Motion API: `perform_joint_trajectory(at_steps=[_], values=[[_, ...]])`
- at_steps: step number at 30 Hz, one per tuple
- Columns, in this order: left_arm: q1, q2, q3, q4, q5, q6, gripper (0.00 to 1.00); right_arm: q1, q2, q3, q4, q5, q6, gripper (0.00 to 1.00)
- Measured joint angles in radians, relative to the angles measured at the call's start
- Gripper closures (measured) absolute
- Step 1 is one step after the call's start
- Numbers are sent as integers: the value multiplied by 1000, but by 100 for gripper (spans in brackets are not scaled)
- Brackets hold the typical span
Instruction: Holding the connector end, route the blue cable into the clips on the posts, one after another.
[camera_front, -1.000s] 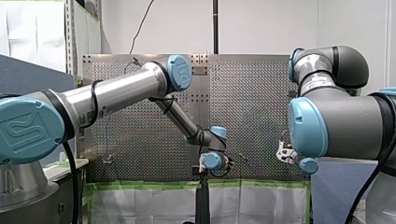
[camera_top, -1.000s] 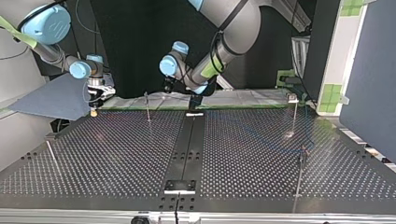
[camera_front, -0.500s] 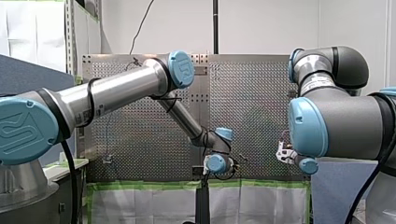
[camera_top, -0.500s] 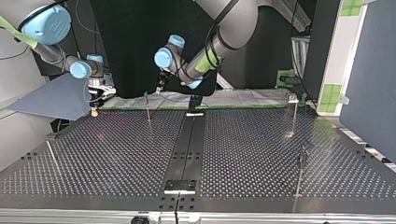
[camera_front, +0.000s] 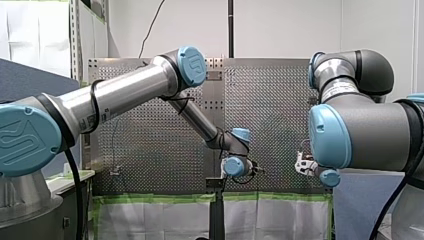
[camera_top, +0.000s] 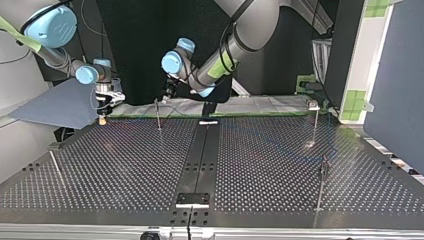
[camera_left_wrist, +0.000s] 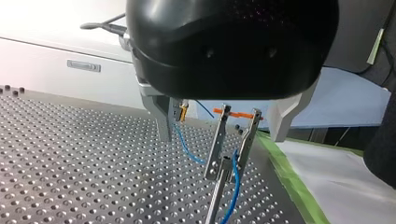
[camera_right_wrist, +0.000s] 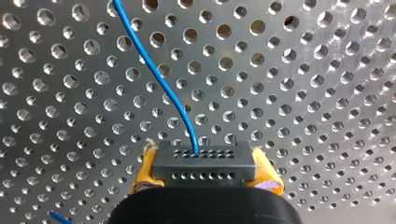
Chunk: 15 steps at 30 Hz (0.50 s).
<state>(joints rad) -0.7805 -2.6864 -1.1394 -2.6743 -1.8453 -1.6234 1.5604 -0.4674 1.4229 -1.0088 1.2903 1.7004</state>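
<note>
One clip (camera_left_wrist: 217, 149) on a thin metal post (camera_left_wrist: 215, 201) has the blue cable (camera_right_wrist: 161, 83) at it, seated or just beside, cannot tell. The other posts are too small to judge, so most routing is likely left. The left gripper (camera_left_wrist: 219, 137) straddles that clip, metal fingers spread, empty. Farther from the clip, the right gripper (camera_right_wrist: 204, 171) clamps the dark, hole-faced connector (camera_right_wrist: 203, 161) between yellow pads over the perforated table (camera_right_wrist: 303, 93).

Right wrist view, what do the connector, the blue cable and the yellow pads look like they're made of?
Connector: matte dark grey, likely moulded plastic, given its neat rows of small holes. Blue cable: smooth, slightly glossy sheath, probably plastic insulation. Pads: yellow with frayed edges, perhaps rubber or foam.
</note>
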Motion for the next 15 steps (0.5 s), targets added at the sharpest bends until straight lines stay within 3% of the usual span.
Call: perform_joint_trajectory(at_steps=[8,15], values=[[-1,0,0,6,8,-23,1,3,0,0,-1,-7,-2,100],[5,-2,0,20,37,-92,1,7,0,0,-4,-9,-1,100]])
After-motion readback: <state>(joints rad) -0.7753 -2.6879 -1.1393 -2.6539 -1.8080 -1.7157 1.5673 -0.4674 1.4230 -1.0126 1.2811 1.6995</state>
